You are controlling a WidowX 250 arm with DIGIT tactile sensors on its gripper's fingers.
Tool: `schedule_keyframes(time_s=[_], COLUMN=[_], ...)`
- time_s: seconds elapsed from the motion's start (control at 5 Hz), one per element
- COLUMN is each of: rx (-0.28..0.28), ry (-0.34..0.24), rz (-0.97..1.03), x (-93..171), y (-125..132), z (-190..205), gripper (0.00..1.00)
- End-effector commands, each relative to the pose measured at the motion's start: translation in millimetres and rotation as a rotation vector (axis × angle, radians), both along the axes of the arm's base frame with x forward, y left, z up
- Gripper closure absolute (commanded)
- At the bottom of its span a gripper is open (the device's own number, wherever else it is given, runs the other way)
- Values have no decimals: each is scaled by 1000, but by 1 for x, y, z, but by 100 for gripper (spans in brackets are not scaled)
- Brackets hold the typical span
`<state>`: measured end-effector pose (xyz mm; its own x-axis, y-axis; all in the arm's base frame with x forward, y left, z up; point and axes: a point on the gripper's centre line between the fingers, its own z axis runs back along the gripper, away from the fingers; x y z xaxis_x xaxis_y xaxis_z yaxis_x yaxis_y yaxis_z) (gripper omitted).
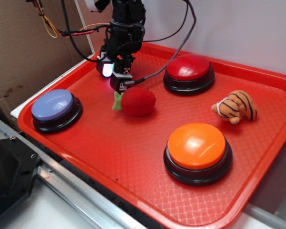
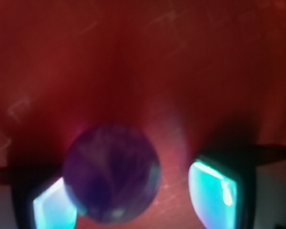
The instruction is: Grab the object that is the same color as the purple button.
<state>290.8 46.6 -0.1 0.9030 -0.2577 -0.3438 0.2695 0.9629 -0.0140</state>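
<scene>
In the wrist view the purple marbled ball (image 2: 112, 172) lies on the red tray between my two glowing fingers. It is close against the left pad (image 2: 52, 207), and a gap of tray shows between it and the right pad (image 2: 213, 191). My gripper (image 2: 133, 198) is open around the ball. In the exterior view the gripper (image 1: 113, 72) is down on the tray's far left part, just behind the red plush strawberry (image 1: 137, 101); the ball is hidden there. The purple button (image 1: 53, 106) with its lavender-blue dome stands at the tray's left edge.
The red tray (image 1: 133, 152) also holds a red-domed button (image 1: 188, 71) at the back, an orange-domed button (image 1: 197, 149) at the front right and a plush tiger (image 1: 236, 107) at the right. Cables hang behind the arm. A cardboard wall stands at the left.
</scene>
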Motion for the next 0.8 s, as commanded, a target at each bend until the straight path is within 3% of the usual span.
schedule_keyframes(time_s=[0.0, 0.2, 0.4, 0.6], rx=[-2, -5, 64, 89], ry=[-54, -78, -143, -193], rz=[-27, 2, 135, 348], x=[2, -4, -21, -47], y=[-4, 1, 16, 11], z=[-2, 8, 58, 107], gripper=[100, 100, 100, 100])
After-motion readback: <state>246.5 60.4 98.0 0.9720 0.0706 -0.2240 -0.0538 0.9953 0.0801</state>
